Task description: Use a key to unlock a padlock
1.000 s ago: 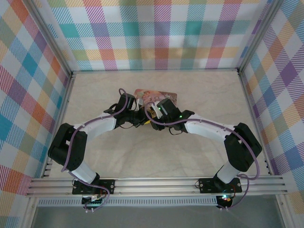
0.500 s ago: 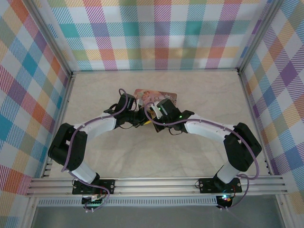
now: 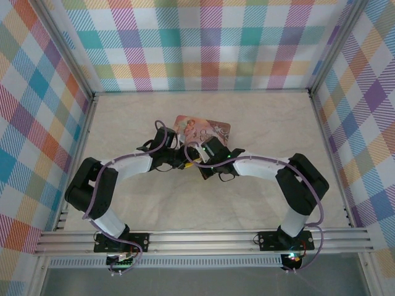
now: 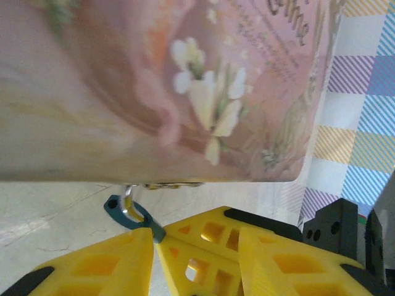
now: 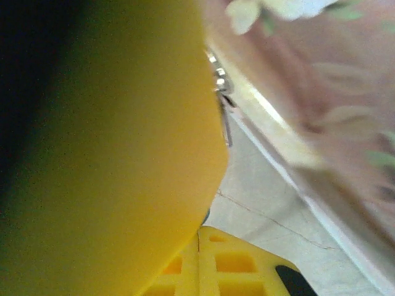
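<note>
Plaid cloth walls (image 3: 210, 43) in pastel checks stand on three sides of a pale, marble-patterned table (image 3: 259, 191). From the overhead view, my left arm (image 3: 123, 166) curves in from the near left and my right arm (image 3: 271, 166) from the near right, so that both meet at the table's middle, just on the near side of a pink illustrated tin (image 3: 207, 126) lying flat. My left gripper (image 3: 178, 163) points right, tip to tip with my right gripper (image 3: 192, 162). Through my left wrist camera the tin (image 4: 154, 80) spans the upper part, its flowers blurred. Just below its near edge hangs the padlock (image 4: 148, 225), small and blue-grey, its thin metal shackle (image 4: 128, 196) reaching up to a brassy clasp (image 4: 163, 184) under the tin's edge. My left gripper (image 4: 157, 237) is partly open, its yellow fingers (image 4: 92, 265) just below the padlock's lower end. Between them sit my right gripper's yellow fingers (image 4: 296, 265), with a black block (image 4: 336, 225) to the right. Through my right wrist camera a blurred yellow mass (image 5: 111, 154) covers the left; a thin silvery sliver (image 5: 225, 117) runs along its right edge, too blurred to name, with the tin (image 5: 321, 92) to the right. My right gripper is nearly shut.
</note>
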Robot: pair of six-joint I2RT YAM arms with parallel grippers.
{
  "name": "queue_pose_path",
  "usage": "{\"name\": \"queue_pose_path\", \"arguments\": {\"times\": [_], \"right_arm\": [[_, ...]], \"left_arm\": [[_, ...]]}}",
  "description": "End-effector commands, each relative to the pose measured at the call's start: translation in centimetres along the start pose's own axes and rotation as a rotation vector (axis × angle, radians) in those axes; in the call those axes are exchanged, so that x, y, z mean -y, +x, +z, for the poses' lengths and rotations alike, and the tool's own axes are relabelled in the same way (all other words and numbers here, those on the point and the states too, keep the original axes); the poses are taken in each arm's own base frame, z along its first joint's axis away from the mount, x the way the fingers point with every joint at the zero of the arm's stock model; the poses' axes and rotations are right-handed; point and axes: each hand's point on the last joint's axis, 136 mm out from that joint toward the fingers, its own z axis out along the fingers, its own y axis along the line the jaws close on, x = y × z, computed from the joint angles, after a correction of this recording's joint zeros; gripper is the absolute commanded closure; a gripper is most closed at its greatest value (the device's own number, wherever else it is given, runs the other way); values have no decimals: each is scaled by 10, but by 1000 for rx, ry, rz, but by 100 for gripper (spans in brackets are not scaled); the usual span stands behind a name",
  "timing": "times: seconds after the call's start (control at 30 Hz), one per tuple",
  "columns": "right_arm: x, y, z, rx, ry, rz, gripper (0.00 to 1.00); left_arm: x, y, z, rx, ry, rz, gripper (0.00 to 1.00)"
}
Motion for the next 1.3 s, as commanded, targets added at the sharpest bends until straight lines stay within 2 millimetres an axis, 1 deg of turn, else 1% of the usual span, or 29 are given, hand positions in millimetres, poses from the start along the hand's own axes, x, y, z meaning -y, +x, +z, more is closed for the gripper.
{"name": "queue_pose_path", "arguments": {"times": [0.0, 0.1, 0.23, 0.33, 0.5, 0.67, 0.83, 0.87, 0.97, 1.03, 1.17, 1.27], "right_arm": [[-2, 9, 6, -34, -14, -21, 100], [-5, 11, 6, -35, -30, -23, 100], [-5, 9, 4, -35, -28, -38, 100], [-5, 7, 3, -29, -26, -44, 100], [-3, 8, 3, -32, -15, -58, 100], [-5, 6, 1, -19, -27, -62, 100], [-7, 5, 0, -12, -36, -71, 100], [-8, 4, -1, -11, -38, -74, 100], [-7, 4, -1, -14, -36, -87, 100], [-8, 3, -2, -12, -36, -100, 100], [-4, 2, -2, -14, -14, -133, 100], [-2, 1, -3, -19, 3, -155, 100]], "left_arm": [[-10, -2, 1, 20, -12, -7, 59], [-16, -3, -10, 53, -34, -14, 58], [-16, -12, -33, 125, -58, -1, 54], [-16, -22, -52, 185, -88, 13, 54], [-19, -45, -86, 315, -165, 49, 49], [-28, -67, -103, 400, -268, 67, 48], [-39, -88, -110, 463, -348, 75, 47], [-41, -93, -111, 475, -361, 68, 44], [-45, -105, -106, 482, -373, 61, 42], [-48, -110, -99, 469, -386, 65, 45], [-52, -115, -85, 429, -377, 56, 56], [-55, -114, -82, 423, -377, 52, 59]]}}
